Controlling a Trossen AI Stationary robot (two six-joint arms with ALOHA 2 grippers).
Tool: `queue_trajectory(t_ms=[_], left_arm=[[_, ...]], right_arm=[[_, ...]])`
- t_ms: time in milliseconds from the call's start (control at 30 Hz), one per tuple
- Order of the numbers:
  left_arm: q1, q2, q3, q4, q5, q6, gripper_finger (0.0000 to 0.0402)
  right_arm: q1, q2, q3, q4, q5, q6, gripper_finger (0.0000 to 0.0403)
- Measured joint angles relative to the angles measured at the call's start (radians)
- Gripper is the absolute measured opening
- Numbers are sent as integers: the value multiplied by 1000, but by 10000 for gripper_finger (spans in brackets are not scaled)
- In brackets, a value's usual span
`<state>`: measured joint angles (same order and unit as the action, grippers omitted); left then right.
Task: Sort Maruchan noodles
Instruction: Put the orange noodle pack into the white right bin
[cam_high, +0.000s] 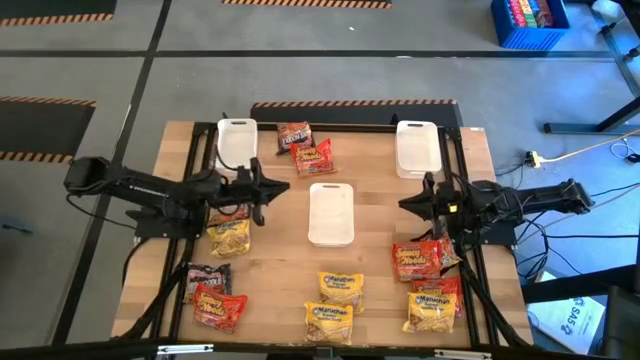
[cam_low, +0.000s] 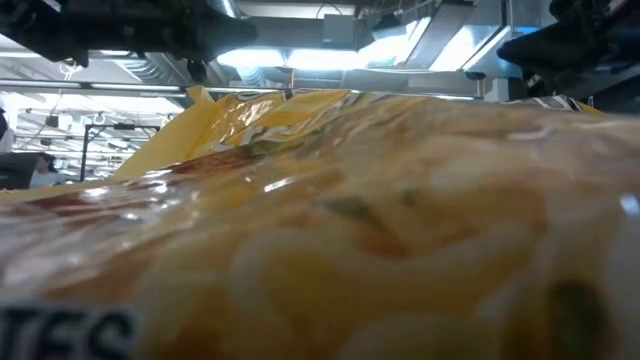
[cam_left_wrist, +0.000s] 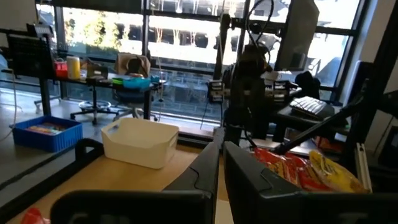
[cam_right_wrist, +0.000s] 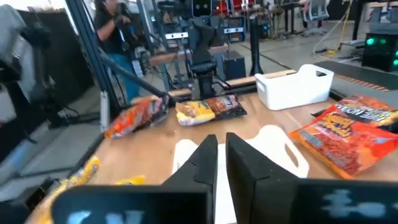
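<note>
Seen from above, a wooden table (cam_high: 370, 250) carries three white trays, with the middle tray (cam_high: 331, 213) as the centre of the layout. The left gripper (cam_high: 282, 187) hangs just to the left of the middle tray, its fingers (cam_left_wrist: 202, 174) pressed together and holding nothing. The right gripper (cam_high: 405, 203) hangs to the right of that tray, fingers (cam_right_wrist: 202, 163) likewise together and empty; its wrist view looks across the middle tray (cam_right_wrist: 273, 146) towards the other arm.

The noodle packets lie scattered round the middle tray. A dark packet (cam_high: 293, 133) and a red packet (cam_high: 313, 157) sit beyond it, between the far-left tray (cam_high: 237, 143) and the far-right tray (cam_high: 417, 148). A yellow packet (cam_high: 229, 238) lies to its left, partly under the left arm. Further left and nearer the front edge, a dark packet (cam_high: 207, 275) rests beside an overlapping red packet (cam_high: 219, 307). In front of the tray lie two yellow packets (cam_high: 335, 305), one behind the other. To its right is a cluster: a red packet (cam_high: 420, 261) under the right arm, another red one (cam_high: 440, 288) and a yellow one (cam_high: 430, 312) nearer the front.

The table-level camera is almost wholly filled by a yellow packet (cam_low: 340, 230) lying right against it
</note>
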<state>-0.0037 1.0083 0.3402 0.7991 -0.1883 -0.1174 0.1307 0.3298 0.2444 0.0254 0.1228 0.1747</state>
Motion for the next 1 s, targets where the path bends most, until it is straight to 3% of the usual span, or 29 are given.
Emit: queue_trajectory(t_ms=[133,300,533,733,867,1000], left_arm=[[-42,58,5,29,-8,-26,20],[-96,118,5,96,-11,-31,20],[-61,165,5,132,-13,-22,20],[-47,173,5,141,-14,-29,20],[-54,173,5,156,-14,-29,20],[-76,181,5,159,-11,-29,20]], right_arm=[[0,112,102,-120,-14,1,74],[0,242,250,-413,-72,60,173],[0,346,341,-623,-71,93,288],[0,362,385,-716,-82,227,323],[-7,363,399,-774,-114,261,324],[-46,394,399,-882,-220,348,315]])
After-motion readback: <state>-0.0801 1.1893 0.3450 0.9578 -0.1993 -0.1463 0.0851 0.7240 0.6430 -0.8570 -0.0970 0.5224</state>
